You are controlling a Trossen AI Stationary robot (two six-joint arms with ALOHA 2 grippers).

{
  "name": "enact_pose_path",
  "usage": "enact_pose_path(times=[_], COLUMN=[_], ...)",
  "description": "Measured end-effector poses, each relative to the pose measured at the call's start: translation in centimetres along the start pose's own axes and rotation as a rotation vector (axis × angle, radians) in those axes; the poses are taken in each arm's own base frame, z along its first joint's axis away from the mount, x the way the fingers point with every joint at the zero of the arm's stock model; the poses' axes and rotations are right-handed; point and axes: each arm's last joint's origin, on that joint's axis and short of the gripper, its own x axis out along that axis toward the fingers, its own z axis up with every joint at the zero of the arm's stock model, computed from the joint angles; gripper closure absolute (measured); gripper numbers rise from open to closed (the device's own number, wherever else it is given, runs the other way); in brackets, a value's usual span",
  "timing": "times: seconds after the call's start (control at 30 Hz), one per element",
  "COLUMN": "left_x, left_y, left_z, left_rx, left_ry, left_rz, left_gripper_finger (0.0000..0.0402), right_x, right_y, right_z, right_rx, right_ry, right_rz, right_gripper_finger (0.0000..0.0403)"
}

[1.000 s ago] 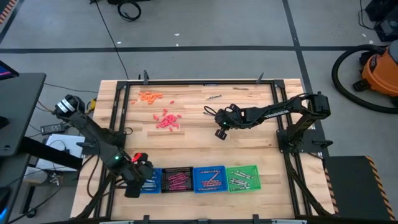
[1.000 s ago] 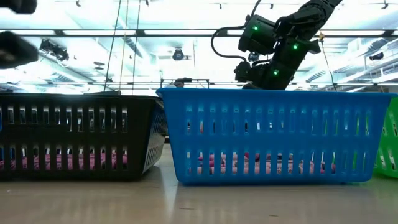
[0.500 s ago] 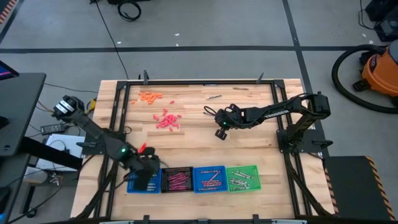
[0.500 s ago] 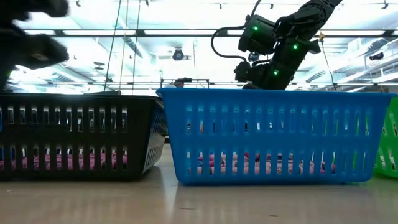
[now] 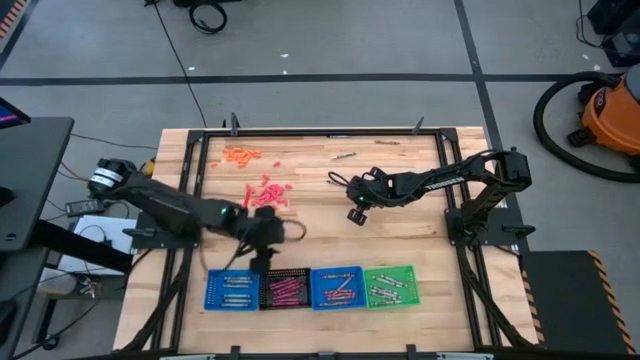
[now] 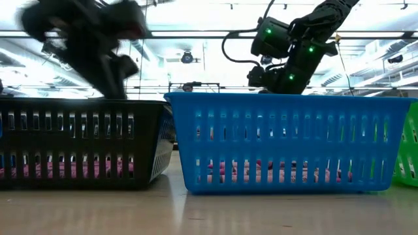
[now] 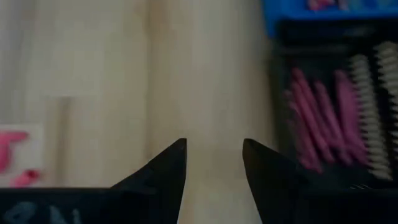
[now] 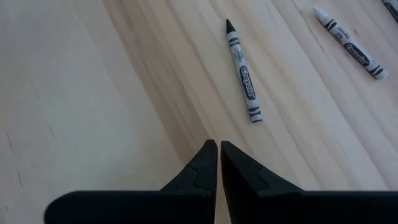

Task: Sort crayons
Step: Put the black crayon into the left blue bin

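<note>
Four trays stand in a row along the near edge: a blue tray (image 5: 232, 290) with grey crayons, a black tray (image 5: 285, 290) with magenta crayons (image 7: 323, 118), a second blue tray (image 5: 336, 287) and a green tray (image 5: 390, 285). Loose red crayons (image 5: 268, 192) and orange crayons (image 5: 240, 155) lie far left on the table. My left gripper (image 7: 214, 146) is open and holds nothing, just beyond the black tray's far side (image 5: 268, 240). My right gripper (image 8: 217, 146) hangs shut over bare wood mid-table (image 5: 355, 213), near a grey crayon (image 8: 242, 71).
Another grey crayon (image 8: 348, 40) lies beyond the first, and a brown one and a dark one rest near the far edge. A black frame (image 5: 300, 133) runs round the table. In the low view the black tray (image 6: 85, 140) and blue tray (image 6: 287, 140) fill the front.
My left gripper has swung from over the leftmost blue tray toward the table's right and far edge, ending over the wood beyond the black tray. My right arm has kept still.
</note>
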Motion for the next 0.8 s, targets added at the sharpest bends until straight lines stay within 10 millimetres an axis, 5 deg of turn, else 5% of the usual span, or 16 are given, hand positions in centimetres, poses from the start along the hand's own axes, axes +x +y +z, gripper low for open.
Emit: enact_pose_path(times=[0.4,0.8], left_x=[5.8,8.0], left_y=[7.0,11.4], left_z=[2.1,6.1], left_rx=[-0.047,0.039], left_ry=[-0.059,-0.119], left_rz=[0.115,0.194], left_gripper_finger=[0.0232,0.0214], right_x=[0.0,0.2], right_y=[-0.2,-0.7], right_z=[-0.5,-0.7], right_rx=[-0.008,-0.017], right_ry=[0.050,0.011], right_rz=[-0.019,-0.046], right_gripper_finger=[0.0375,0.0375])
